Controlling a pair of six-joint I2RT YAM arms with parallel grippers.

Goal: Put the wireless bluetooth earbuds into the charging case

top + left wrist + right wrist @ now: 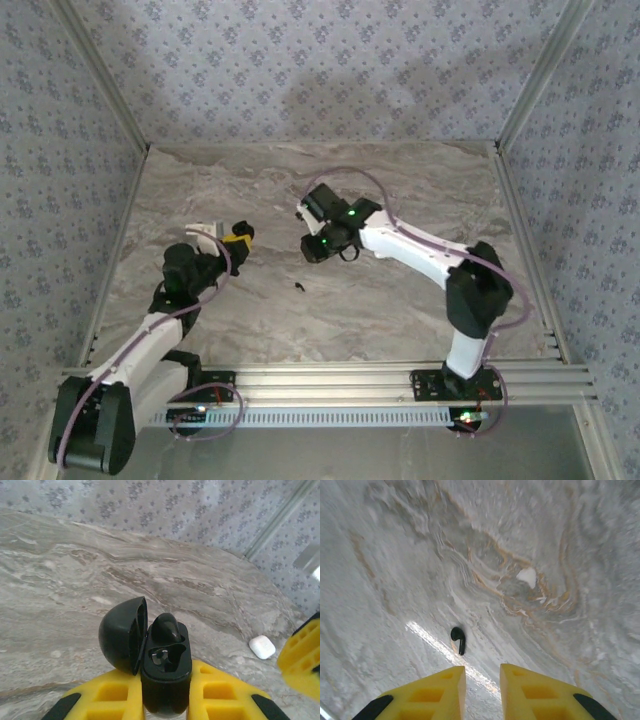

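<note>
My left gripper (166, 682) is shut on the black charging case (183, 652), held upright with its lid (119, 639) swung open to the left. One black earbud (166, 626) sits in the far socket; the near socket is empty. The other earbud (458, 639) lies loose on the marble table, just ahead and left of my right gripper (482, 672), whose yellow fingers stand slightly apart with nothing between them. From above, that earbud (300, 289) lies below the right gripper (312, 248) and to the right of the left gripper (238, 240).
A small white object (262, 646) rests on the table to the right of the case. A yellow finger of the right gripper (300, 657) shows at the right edge of the left wrist view. Patterned walls and metal rails enclose the table (400, 180).
</note>
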